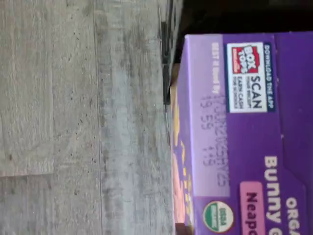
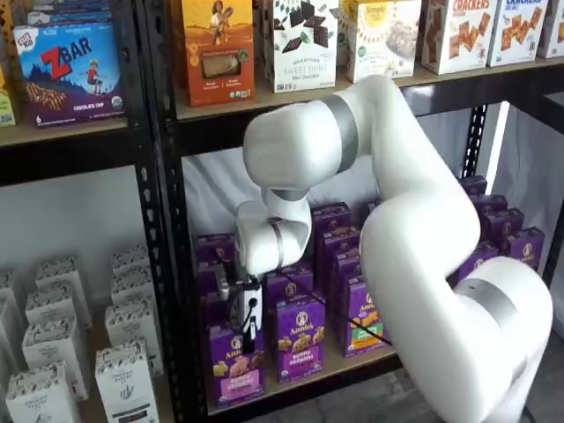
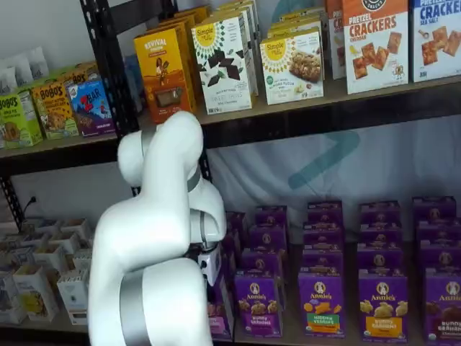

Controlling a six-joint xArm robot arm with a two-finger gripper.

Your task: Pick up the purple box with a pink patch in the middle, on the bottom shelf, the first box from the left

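Purple box (image 1: 244,137) top reads "BOX TOPS", "USDA"; bare floor (image 1: 83,117) beside it; I cannot tell gripper (image 2: 249,330) jaw state.

The top flap of the purple box (image 1: 244,137) fills much of the wrist view, bearing a Box Tops label (image 1: 248,77), a stamped date code and a round USDA organic seal (image 1: 218,216). Grey wood-grain flooring (image 1: 83,122) lies beside the carton.
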